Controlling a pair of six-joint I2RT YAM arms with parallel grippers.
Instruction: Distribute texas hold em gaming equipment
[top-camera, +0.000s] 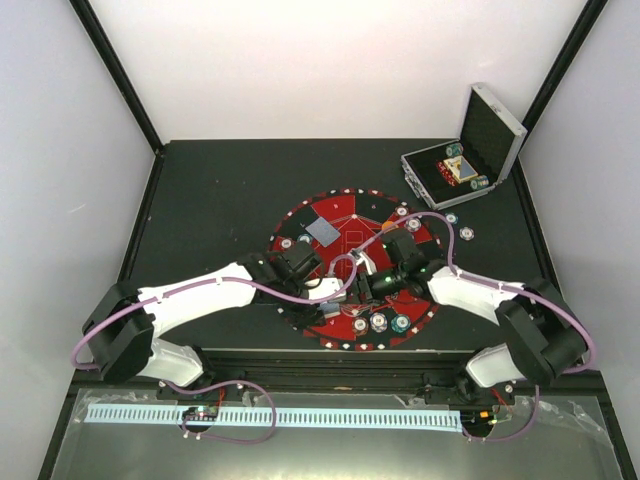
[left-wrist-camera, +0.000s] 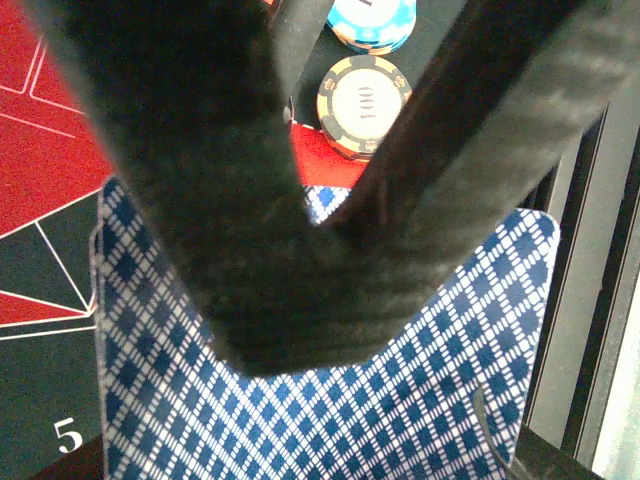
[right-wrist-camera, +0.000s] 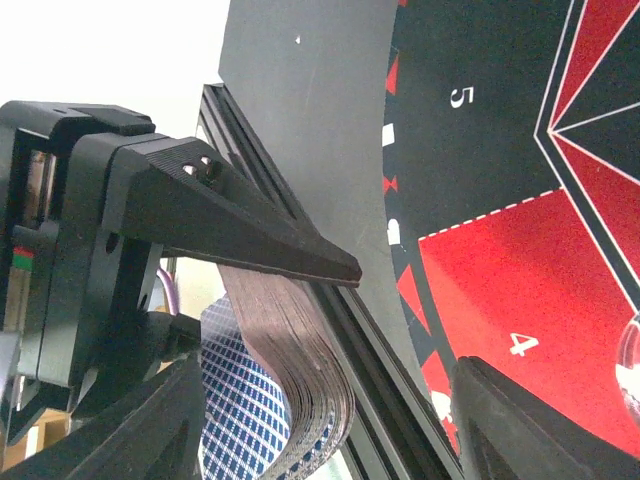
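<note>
My left gripper (top-camera: 322, 290) is shut on a deck of playing cards (top-camera: 327, 291) over the near part of the mat. In the left wrist view its fingers (left-wrist-camera: 200, 200) hold the blue-checked deck by its side edges. In the right wrist view the deck (right-wrist-camera: 300, 370) hangs bent from the left gripper's finger (right-wrist-camera: 250, 240). My right gripper (top-camera: 372, 283) is open, its fingers (right-wrist-camera: 530, 420) wide apart on either side of the deck's edge, not touching it. One grey-backed card (top-camera: 323, 232) lies on the mat. Chips (top-camera: 380, 322) lie on the mat's near rim; a "100" chip (left-wrist-camera: 363, 105) and a teal chip (left-wrist-camera: 370, 20) show in the left wrist view.
The round red-and-black mat (top-camera: 350, 212) lies mid-table. The open silver case (top-camera: 470, 150) with chips and cards stands at the back right. More chips (top-camera: 466, 234) lie by the mat's right rim. The table's near rail (right-wrist-camera: 370, 330) runs just below the deck.
</note>
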